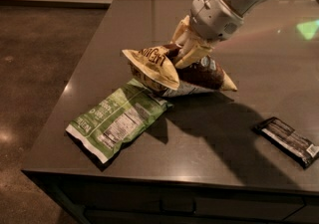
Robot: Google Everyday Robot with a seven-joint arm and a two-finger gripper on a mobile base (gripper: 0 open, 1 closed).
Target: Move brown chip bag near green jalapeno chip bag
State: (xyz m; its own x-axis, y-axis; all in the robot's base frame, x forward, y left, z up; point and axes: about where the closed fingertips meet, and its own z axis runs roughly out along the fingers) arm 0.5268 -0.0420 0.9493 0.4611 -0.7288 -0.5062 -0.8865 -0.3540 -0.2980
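Observation:
The brown chip bag (199,73), dark brown with cream-tan ends, hangs tilted just above the dark table, its cream left end over the upper right corner of the green jalapeno chip bag (117,121). The green bag lies flat near the table's front left, label panel up. My gripper (187,51) comes down from the upper right and is opening at the top middle of the brown bag, its tan fingers at the crinkled foil.
A slim black bar wrapper (286,141) lies at the front right of the table (224,158). The table's left edge and front edge are close to the green bag; brown floor lies beyond to the left. A green light spot (306,29) shows at far right.

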